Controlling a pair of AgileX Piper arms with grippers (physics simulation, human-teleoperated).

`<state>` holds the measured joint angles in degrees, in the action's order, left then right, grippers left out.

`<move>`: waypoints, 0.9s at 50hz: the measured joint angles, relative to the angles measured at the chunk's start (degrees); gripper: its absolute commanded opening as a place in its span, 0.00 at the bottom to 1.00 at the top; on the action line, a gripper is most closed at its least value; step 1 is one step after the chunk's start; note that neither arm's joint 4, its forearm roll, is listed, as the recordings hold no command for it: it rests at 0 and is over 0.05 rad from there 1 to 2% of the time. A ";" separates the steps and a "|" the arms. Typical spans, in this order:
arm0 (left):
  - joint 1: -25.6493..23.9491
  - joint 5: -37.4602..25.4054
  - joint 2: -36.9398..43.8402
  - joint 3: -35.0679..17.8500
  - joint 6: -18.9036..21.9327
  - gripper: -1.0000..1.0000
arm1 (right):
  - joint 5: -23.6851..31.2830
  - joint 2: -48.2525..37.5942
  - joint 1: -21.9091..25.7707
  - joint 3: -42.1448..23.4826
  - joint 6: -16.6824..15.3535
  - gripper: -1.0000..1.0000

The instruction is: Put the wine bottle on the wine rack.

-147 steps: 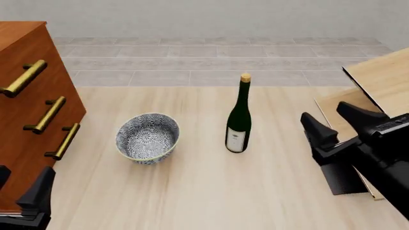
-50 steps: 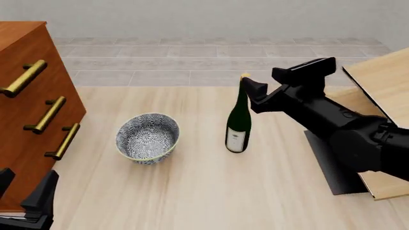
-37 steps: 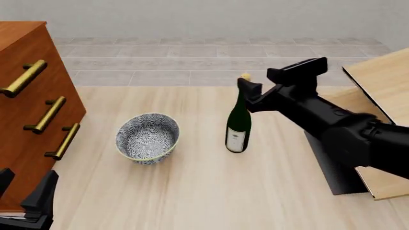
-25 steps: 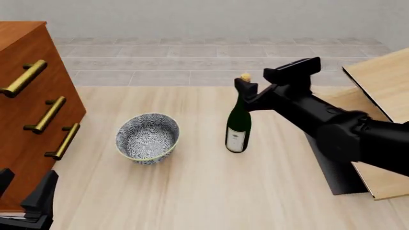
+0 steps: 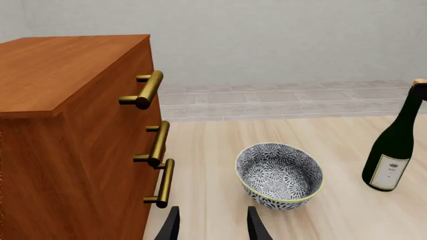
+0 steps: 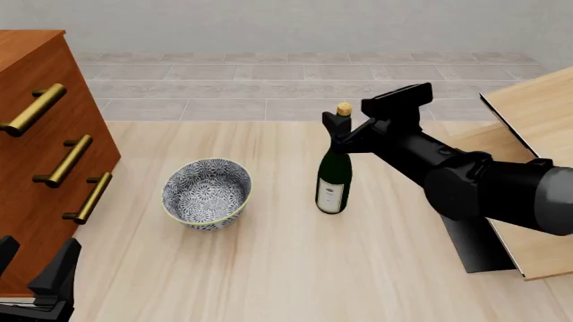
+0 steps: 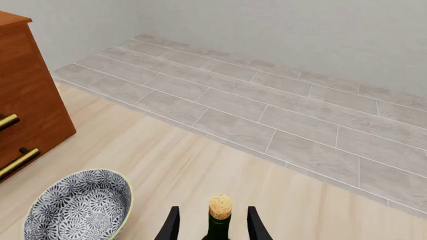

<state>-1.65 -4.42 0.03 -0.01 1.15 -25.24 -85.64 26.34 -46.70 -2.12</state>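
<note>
The dark green wine bottle (image 6: pixel 334 176) with a white label and tan cork stands upright at the table's middle. It also shows in the left wrist view (image 5: pixel 393 147). My right gripper (image 6: pixel 345 129) is open, with a finger on each side of the bottle's neck just below the cork (image 7: pixel 220 205). I cannot tell whether the fingers touch the neck. The pale-wood wine rack (image 6: pixel 537 111) with a black base stands at the right edge, behind my right arm. My left gripper (image 6: pixel 34 278) is open and empty at the near left corner, in front of the cabinet.
A blue-patterned bowl (image 6: pixel 206 193) sits left of the bottle and also shows in the left wrist view (image 5: pixel 279 174). A reddish-brown drawer cabinet (image 6: pixel 40 154) with brass handles fills the left side. Grey tiled floor lies beyond the table's far edge.
My right arm has reached forward and left from beside the rack to the bottle, and its fingers now straddle the neck. The bottle, bowl and left arm have not moved.
</note>
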 measured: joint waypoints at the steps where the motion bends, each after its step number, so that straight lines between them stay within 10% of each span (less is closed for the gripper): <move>1: 0.00 0.00 0.00 0.00 -0.01 1.00 | -0.05 -0.21 -0.03 -0.09 0.03 1.00; 45: 0.48 0.09 0.01 0.00 0.21 1.00 | -2.14 -8.32 -1.28 -3.45 1.18 1.00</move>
<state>-1.17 -4.33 0.04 -0.02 1.36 -27.38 -93.96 25.07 -50.16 -0.95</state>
